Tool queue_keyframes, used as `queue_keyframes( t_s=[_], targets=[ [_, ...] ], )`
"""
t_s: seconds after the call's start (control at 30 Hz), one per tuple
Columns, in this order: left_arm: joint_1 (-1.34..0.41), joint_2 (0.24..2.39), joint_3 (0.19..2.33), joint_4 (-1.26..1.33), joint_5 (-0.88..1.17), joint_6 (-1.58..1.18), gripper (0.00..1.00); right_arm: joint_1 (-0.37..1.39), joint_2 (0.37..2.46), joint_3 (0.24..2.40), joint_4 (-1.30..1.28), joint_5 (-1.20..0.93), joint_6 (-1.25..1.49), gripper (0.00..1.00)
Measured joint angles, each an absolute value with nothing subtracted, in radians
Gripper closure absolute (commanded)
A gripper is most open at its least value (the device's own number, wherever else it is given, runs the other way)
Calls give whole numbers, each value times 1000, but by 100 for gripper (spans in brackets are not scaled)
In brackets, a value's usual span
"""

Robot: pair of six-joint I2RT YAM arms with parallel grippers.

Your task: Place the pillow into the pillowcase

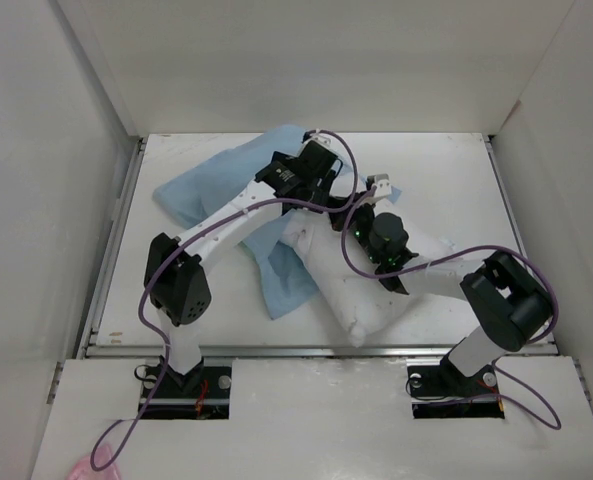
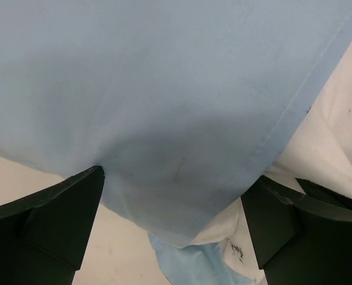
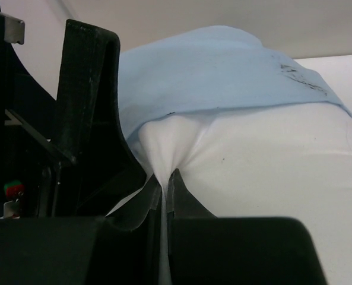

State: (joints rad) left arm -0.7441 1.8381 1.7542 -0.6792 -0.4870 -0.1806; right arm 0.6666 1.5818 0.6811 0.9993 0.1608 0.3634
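Observation:
The white pillow (image 1: 376, 300) lies slanted at the table's middle, its far end under the light blue pillowcase (image 1: 216, 180). My right gripper (image 1: 356, 222) is shut on a pinch of the pillow's white fabric (image 3: 265, 160), with the pillowcase's hem (image 3: 223, 71) draped over the pillow just ahead. My left gripper (image 1: 331, 200) is open, its fingers wide apart on either side of the blue cloth (image 2: 164, 89) near the hem. White pillow (image 2: 336, 119) shows beyond that hem. The pillowcase's opening edge is in view.
White walls box in the table on the left, back and right. The left arm's black finger (image 3: 86, 107) stands close beside my right gripper. Purple cables loop over both arms. The table's raised front edge (image 1: 316, 350) runs just below the pillow.

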Motion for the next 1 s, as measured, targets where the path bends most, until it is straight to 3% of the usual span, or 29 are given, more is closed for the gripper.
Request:
queue_keyframes(
  t_s=[0.4,0.53,0.57,0.67,0.8,0.83,0.87,1.0],
  targets=[
    [-673,1843,1776,-613,-355,-19,8,641,1582,702,978,144,342,100],
    [-665,1837,1767,-585,-325,30,14,632,1583,708,973,127,336,100],
    [-662,1837,1767,-579,-315,41,29,627,1584,711,971,122,335,100],
    [-657,1837,1767,-568,-295,55,60,624,1594,727,966,107,332,100],
    [-625,1837,1760,-543,-311,72,71,623,1597,734,963,94,324,100],
    [-609,1837,1753,-533,-332,78,94,623,1597,736,957,90,321,100],
    [-589,1837,1747,-521,-349,74,100,623,1597,736,956,88,320,100],
    [-505,1838,1742,-483,-437,80,100,623,1598,740,944,52,308,100]
  ],
)
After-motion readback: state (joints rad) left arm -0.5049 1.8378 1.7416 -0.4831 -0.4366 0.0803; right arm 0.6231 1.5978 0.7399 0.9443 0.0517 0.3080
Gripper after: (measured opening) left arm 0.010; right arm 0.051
